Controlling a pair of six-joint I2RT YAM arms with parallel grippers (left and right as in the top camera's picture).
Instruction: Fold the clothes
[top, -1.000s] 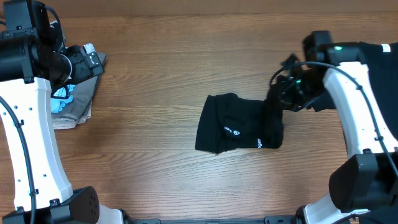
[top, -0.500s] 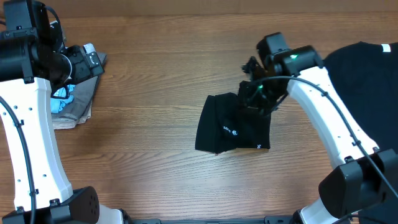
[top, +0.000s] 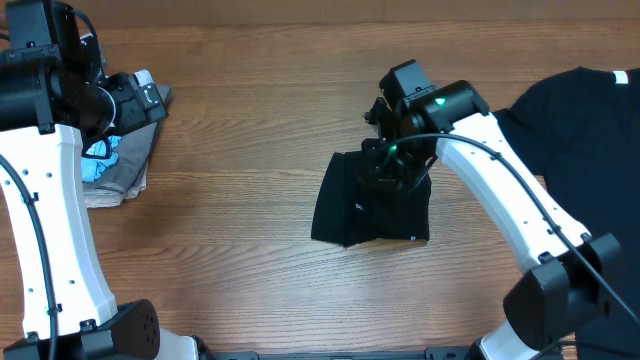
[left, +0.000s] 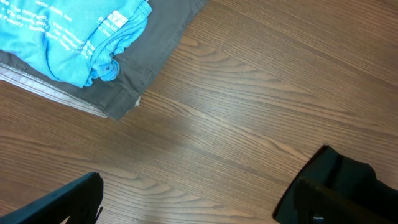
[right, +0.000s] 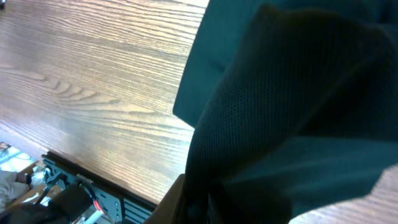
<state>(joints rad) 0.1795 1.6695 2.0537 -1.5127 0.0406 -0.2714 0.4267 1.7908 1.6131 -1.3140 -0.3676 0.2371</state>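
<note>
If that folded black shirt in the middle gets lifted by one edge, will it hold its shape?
Probably not: the shirt looks like soft knit with loose, rumpled folds, so it would likely sag and unfold. Pushed across the wooden table, it may bunch rather than slide.

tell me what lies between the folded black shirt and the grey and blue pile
Only bare wooden table lies between the folded black shirt and the grey and blue pile; the overhead view shows it.
</note>
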